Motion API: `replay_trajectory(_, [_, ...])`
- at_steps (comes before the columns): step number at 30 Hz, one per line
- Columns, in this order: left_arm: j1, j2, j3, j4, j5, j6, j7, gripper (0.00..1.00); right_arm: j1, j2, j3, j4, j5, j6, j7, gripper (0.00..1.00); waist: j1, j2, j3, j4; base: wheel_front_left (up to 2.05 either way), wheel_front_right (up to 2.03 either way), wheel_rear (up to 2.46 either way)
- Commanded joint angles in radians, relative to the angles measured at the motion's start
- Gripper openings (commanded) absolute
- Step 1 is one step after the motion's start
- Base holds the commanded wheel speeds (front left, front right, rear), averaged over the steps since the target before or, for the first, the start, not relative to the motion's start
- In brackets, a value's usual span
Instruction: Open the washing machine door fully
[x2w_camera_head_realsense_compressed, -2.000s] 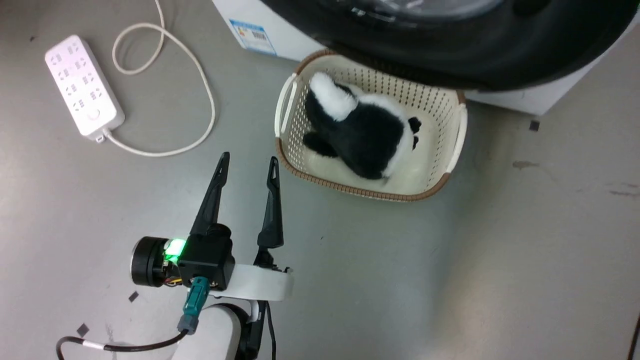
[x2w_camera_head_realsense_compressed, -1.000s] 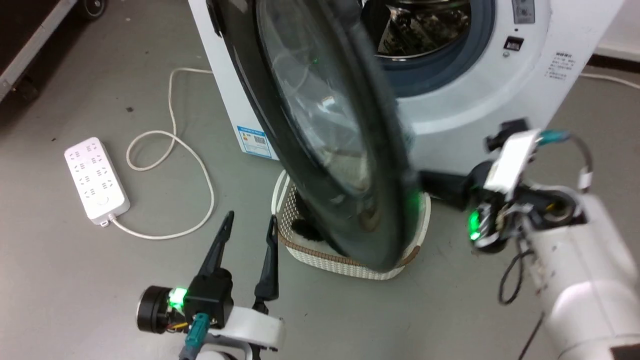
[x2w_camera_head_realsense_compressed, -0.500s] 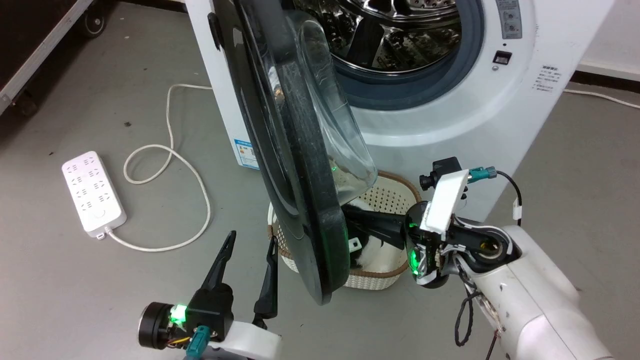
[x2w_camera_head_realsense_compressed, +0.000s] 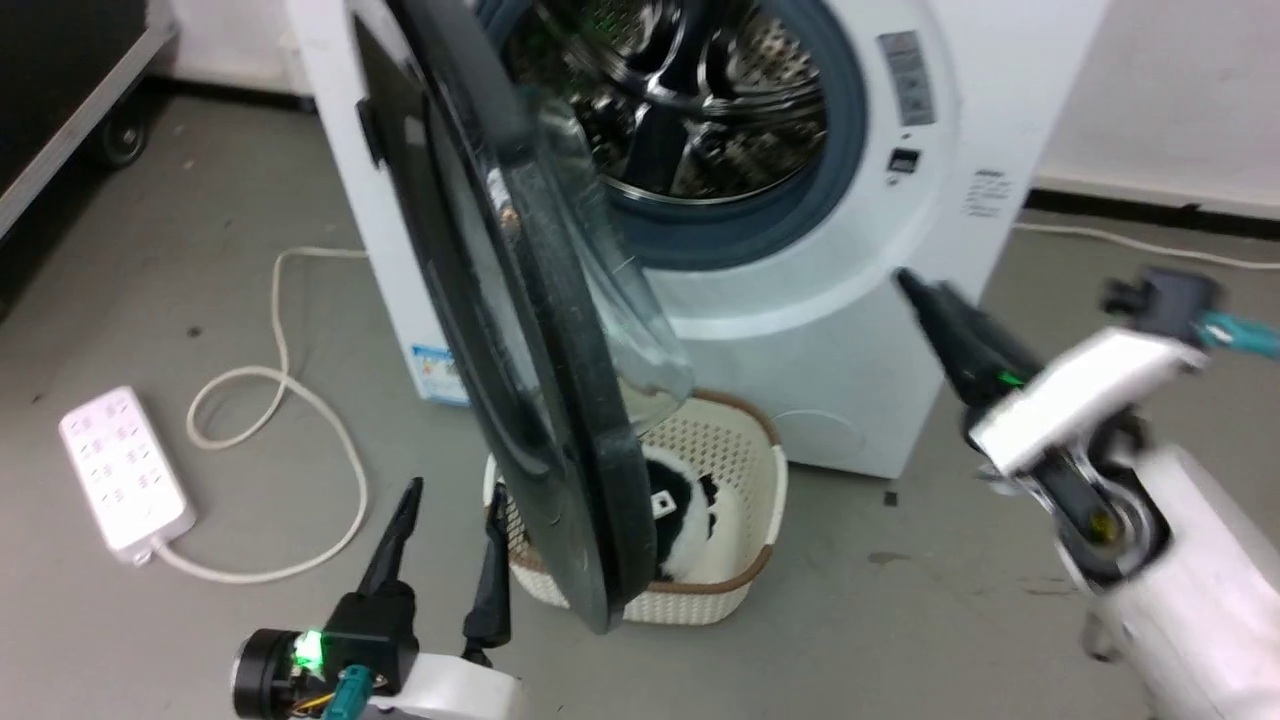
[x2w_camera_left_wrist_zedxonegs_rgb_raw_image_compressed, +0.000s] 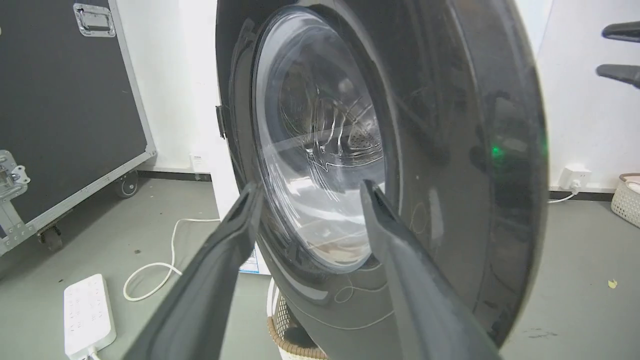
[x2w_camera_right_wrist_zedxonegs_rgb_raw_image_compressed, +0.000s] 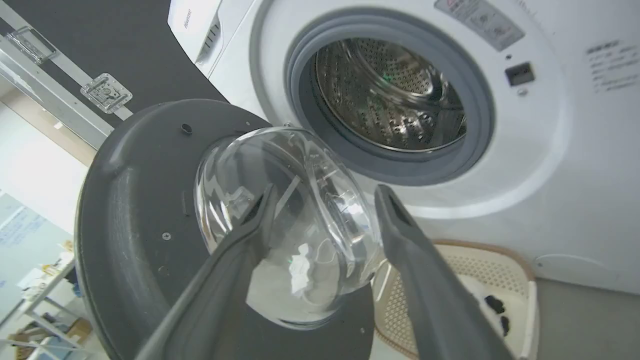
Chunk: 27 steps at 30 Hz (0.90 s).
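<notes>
The washing machine (x2w_camera_head_realsense_compressed: 860, 330) is a white front-loader, and its steel drum (x2w_camera_right_wrist_zedxonegs_rgb_raw_image_compressed: 390, 95) is exposed inside a grey gasket. The washing machine door (x2w_camera_head_realsense_compressed: 520, 380), a black disc with a bulging glass bowl (x2w_camera_right_wrist_zedxonegs_rgb_raw_image_compressed: 280, 200), stands swung out from its left-side hinge, edge-on to the head view. My left gripper (x2w_camera_head_realsense_compressed: 452, 495) is open low at the left, just short of the door's outer face (x2w_camera_left_wrist_zedxonegs_rgb_raw_image_compressed: 450, 175). My right gripper (x2w_camera_head_realsense_compressed: 920, 295) hangs blurred to the right of the opening, clear of the door. Its fingers (x2w_camera_right_wrist_zedxonegs_rgb_raw_image_compressed: 400, 235) are spread apart and hold nothing.
A cream basket (x2w_camera_head_realsense_compressed: 740, 590) with a black-and-white plush toy (x2w_camera_head_realsense_compressed: 680, 510) sits on the floor under the door's lower rim. A white power strip (x2w_camera_head_realsense_compressed: 120, 470) and its looped cable lie at the left. A black wheeled case (x2w_camera_left_wrist_zedxonegs_rgb_raw_image_compressed: 60, 100) stands beyond it.
My right gripper has come off the door's lower rim, drawn back to the right and opened. The head camera has shifted. The left arm has moved up and sideways a little.
</notes>
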Motion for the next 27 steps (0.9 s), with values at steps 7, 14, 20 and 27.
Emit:
replay_trajectory(7, [0.03,0.003,0.051,-0.025,-0.006,-0.014,-0.006,1.0,0.175,-0.123,-0.093,-0.051,-0.536,0.001,-0.292,1.0,0.0001,0.0,-0.043,-0.084,0.0,0.0,0.0])
replay_trajectory(14, [0.05,0.002,0.071,-0.012,-0.002,-0.023,-0.006,1.0,0.433,0.073,-0.384,-0.294,-1.038,0.001,-0.296,1.0,0.0001,0.0,-0.043,-0.127,0.0,0.0,0.0])
replay_trajectory(20, [0.053,0.002,0.079,-0.007,-0.002,-0.027,-0.006,1.0,0.58,0.181,-0.445,-0.445,-1.184,0.001,-0.297,1.0,0.0001,0.0,-0.036,-0.138,0.0,0.0,0.0])
replay_trajectory(27, [0.061,0.001,0.073,0.005,0.0,-0.029,-0.006,1.0,0.669,0.251,-0.498,-0.476,-1.221,0.001,-0.297,1.0,0.0001,0.0,-0.029,-0.137,0.0,0.0,0.0])
